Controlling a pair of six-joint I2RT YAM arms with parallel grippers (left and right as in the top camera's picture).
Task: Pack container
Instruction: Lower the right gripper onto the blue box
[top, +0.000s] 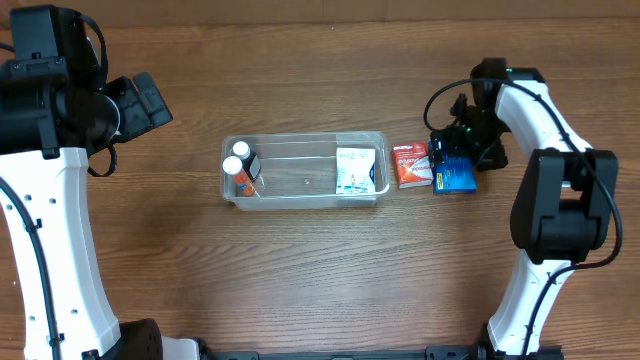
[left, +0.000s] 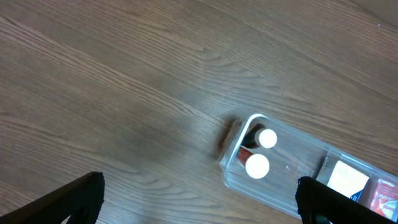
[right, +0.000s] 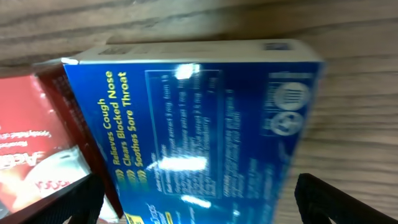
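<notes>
Between the two dark fingertips of the right gripper (right: 205, 202), which stood fully spread and had hold of nothing, lay a blue cold-remedy box (right: 211, 124), flat on its broad face, its print promising relief of cough, blocked nose and sore throat. The wide jaws bracketed the box from above, a stance judged to be the set-up for a pinch across it, this being the likely next item to pack. Against the box's inner side sat a red box (top: 411, 165), also flat, the pair edge to edge as far as could be told, and just beside the right end of the container (top: 300, 137). That clear tub rested mid-table, long side across. It held a white packet (top: 356, 170) at its right end and two white-capped bottles (top: 233, 166) upright at its left end, with the middle bare, leaving room enough, in judgement, for both boxes. Well apart at the far left, the left gripper (left: 200, 202) hung above bare wooden table (top: 300, 280), likewise opened wide and empty, looking down on the tub's bottle end, presumably parked clear of the other arm's work.
</notes>
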